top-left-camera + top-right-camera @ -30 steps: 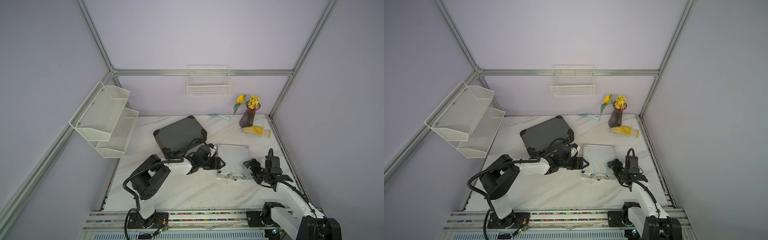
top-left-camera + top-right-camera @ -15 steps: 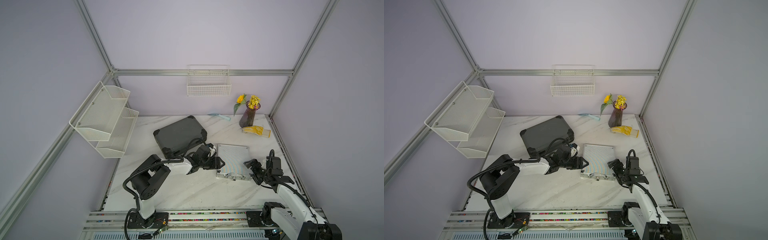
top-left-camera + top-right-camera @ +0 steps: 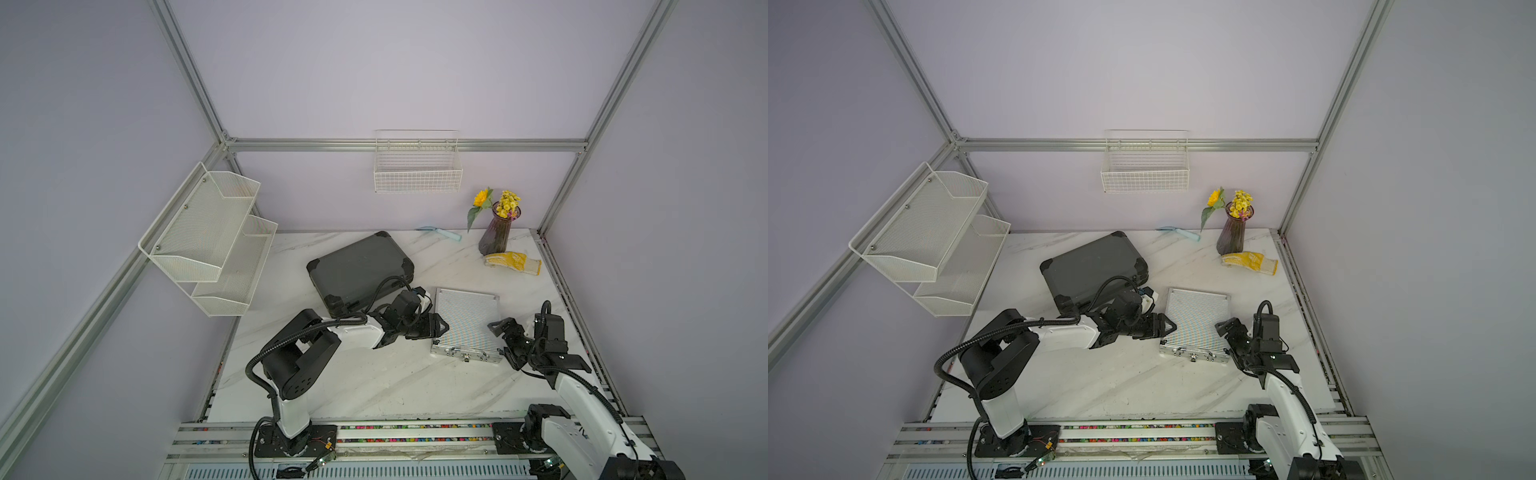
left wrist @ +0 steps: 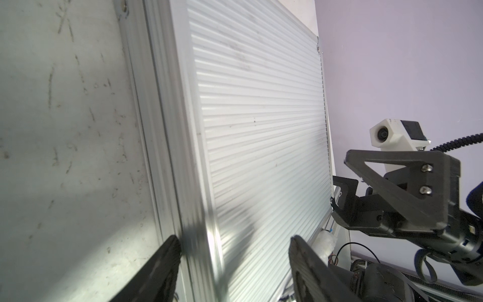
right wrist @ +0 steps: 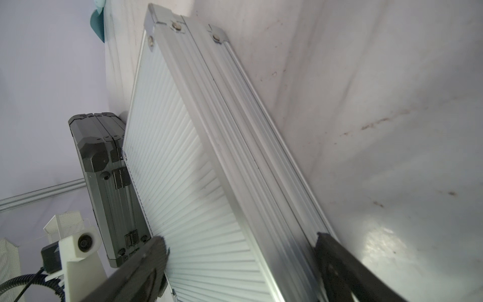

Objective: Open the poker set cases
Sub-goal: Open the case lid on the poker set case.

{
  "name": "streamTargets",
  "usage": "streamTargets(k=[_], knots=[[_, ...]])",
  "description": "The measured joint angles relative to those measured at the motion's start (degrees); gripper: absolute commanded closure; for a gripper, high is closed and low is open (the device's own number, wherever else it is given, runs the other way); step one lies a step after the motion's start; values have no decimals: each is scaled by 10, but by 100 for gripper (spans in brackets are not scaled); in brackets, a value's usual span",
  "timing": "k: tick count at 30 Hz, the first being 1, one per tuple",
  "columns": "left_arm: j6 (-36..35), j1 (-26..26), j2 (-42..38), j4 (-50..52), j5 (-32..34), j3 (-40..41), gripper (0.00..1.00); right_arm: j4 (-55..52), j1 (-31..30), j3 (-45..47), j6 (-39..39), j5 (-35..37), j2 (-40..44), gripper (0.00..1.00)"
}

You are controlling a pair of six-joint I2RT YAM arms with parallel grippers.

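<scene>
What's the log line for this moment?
left gripper: open, straddling silver case edge | right gripper: open, straddling opposite edge | silver case: shut | dark grey case: shut

Vs approx. a sec ago, the silver case [image 3: 467,322] has slid a little on the bench [image 3: 374,386]. In both top views its near-L corner now sits slightly further L & its latch side a touch closer to the bench's near edge, w/ most of that shift done in the first half of the interval. The R arm [image 3: 582,399] has re-posed: its elbow end has dropped lower twd the bottom of the top views, w/ less of it showing, while the R pincer [image 3: 505,345] at the case's R side shifted only a hair.
</scene>
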State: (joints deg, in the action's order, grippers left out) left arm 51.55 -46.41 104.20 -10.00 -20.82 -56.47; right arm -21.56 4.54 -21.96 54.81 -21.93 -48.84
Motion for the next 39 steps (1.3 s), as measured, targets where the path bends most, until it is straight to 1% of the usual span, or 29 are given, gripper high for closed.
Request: streamTargets(k=[9,13,16,18,19,20,29,39], knots=[[6,0,-1,0,0,0,33,0,0,5,-6,0,1,4],[13,0,-2,0,-2,0,32,-2,1,15,-12,0,2,3],[15,0,-4,-1,-7,0,25,-4,1,17,-17,-1,-3,3],[18,0,-6,-2,-11,0,15,-4,1,17,-22,-1,-9,3],[21,-1,-7,-2,-13,0,12,-5,1,17,-22,-1,-10,3],[22,-2,-9,-3,-15,0,11,-6,1,17,-22,-3,-10,3],[30,-2,-19,-2,-20,0,13,-20,2,17,-19,-12,16,3],[32,-2,-21,-1,-17,0,13,-28,3,17,-6,-22,23,4]])
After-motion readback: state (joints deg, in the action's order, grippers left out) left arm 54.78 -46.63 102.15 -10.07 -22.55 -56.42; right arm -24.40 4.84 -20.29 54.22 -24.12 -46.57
